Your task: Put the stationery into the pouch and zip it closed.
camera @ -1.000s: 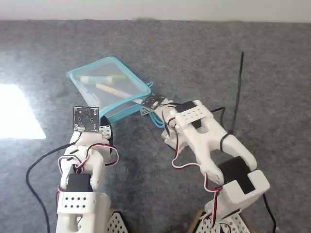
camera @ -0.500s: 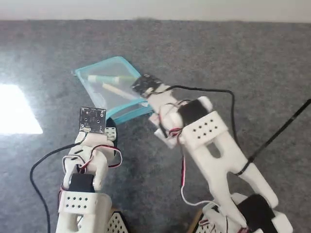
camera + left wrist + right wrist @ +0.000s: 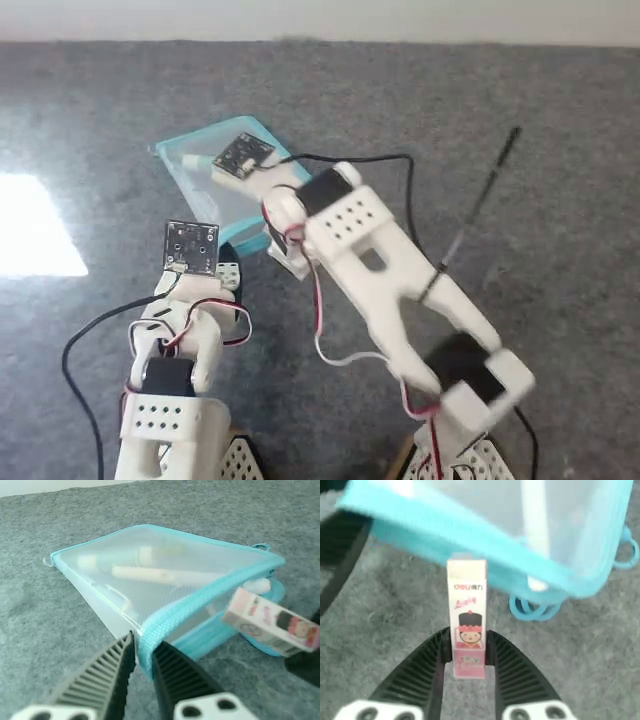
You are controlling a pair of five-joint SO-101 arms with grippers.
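Observation:
A clear pouch with a teal zipper edge (image 3: 165,565) lies on the grey mat, also seen from above as the pouch (image 3: 192,165). Inside it lie a green-and-white marker (image 3: 125,557) and a cream pen (image 3: 150,573). My left gripper (image 3: 142,647) is shut on the pouch's teal edge at its near corner. My right gripper (image 3: 466,642) is shut on a small pink-and-white eraser box (image 3: 466,615), held upright just in front of the pouch's edge (image 3: 470,540). The eraser box (image 3: 272,622) hangs beside the pouch's opening. In the high view the right arm (image 3: 345,225) covers part of the pouch.
A teal cord loop (image 3: 532,607) trails from the pouch's corner onto the mat. A thin black rod or cable (image 3: 480,200) slants up behind the right arm. A bright patch of light (image 3: 30,240) lies on the mat at the left.
The right arm has swung left and forward over the pouch with the eraser box in its gripper. The pouch shifted slightly. The left arm has kept its hold on the corner.

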